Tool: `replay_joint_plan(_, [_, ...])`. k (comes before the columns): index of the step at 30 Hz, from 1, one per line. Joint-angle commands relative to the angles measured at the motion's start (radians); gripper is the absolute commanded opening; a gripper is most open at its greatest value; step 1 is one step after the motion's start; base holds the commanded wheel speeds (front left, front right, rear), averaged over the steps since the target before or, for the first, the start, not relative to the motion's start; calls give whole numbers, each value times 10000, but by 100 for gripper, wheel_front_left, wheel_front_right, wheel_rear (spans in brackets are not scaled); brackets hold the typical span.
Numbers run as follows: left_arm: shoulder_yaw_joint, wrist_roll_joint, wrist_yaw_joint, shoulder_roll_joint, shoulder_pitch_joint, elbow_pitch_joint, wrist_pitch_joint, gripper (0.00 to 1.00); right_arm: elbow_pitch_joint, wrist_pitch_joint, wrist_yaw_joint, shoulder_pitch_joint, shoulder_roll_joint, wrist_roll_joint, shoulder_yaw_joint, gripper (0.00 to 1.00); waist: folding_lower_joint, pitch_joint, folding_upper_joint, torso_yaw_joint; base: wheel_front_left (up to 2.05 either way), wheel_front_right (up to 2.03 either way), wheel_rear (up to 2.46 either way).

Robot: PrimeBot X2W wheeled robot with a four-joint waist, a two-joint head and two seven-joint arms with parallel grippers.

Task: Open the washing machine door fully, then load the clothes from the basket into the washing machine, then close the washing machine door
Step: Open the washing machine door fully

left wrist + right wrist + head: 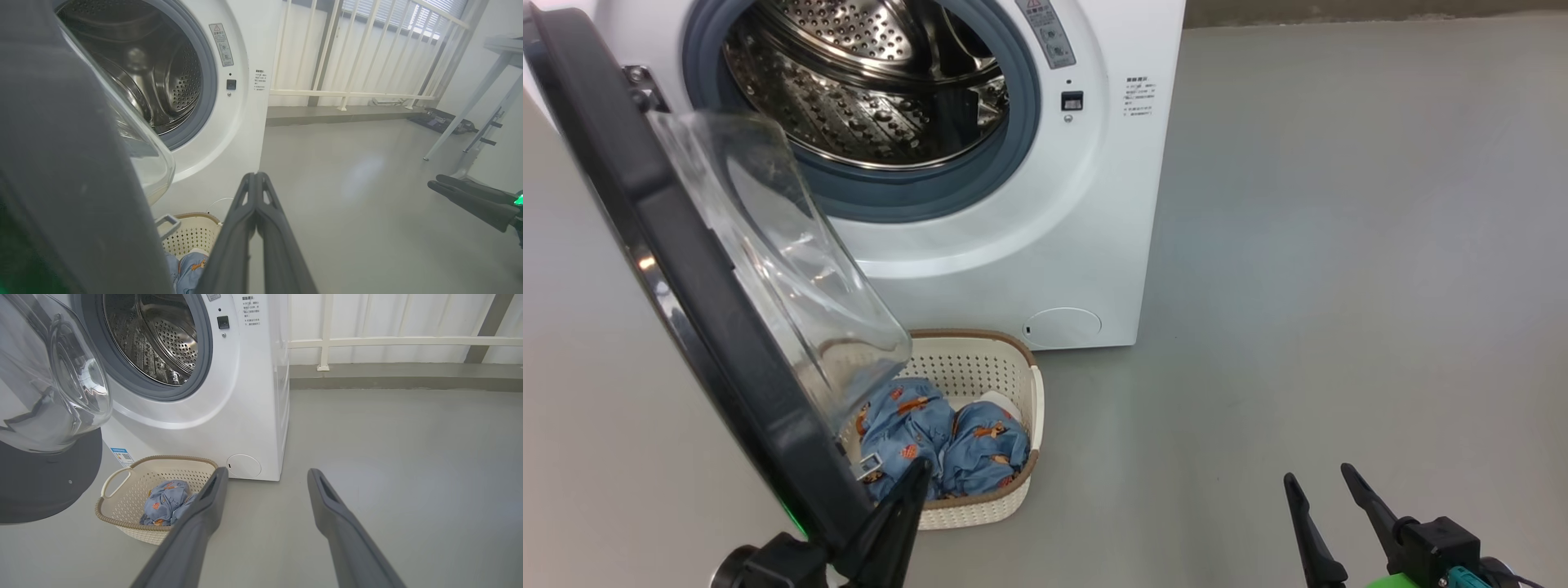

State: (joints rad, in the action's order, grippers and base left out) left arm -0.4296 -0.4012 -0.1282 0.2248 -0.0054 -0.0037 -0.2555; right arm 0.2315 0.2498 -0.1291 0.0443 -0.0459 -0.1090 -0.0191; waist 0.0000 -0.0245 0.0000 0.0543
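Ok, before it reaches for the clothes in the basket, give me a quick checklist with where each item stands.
1. The washing machine door stands clear of the drum mouth: ok.
2. The drum is empty as far as visible: ok.
3. The clothes both lie in the basket: ok.
4. The right gripper is open and empty: ok.
5. The left gripper is open for a grasp: not ok, shut beside the door's edge.
6. The door is at its full stop: cannot tell.
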Motion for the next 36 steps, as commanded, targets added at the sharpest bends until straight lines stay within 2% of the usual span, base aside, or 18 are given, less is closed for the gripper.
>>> replay_joint_plan(1, [428, -63, -25, 43, -477, -138, -63, 0, -200, 120, -16, -219, -43, -102, 248, 100, 0, -27, 0, -38, 0, 0, 0])
replay_joint_plan(15, [780, -219, -25, -93, -780, 333, -63, 0, -158, 120, -16, -293, -43, -203, 309, 100, 0, -276, 0, -22, 0, 0, 0])
replay_joint_plan(24, [942, -156, -25, -191, -738, 554, -63, 0, -8, 120, -16, -397, -43, -319, 397, 100, 0, -307, 0, 310, 0, 0, 0])
replay_joint_plan(36, [1828, 10, -25, -460, -553, 936, -63, 0, 213, 120, -16, -345, -43, -509, 474, 100, 0, -191, 0, 887, 0, 0, 0])
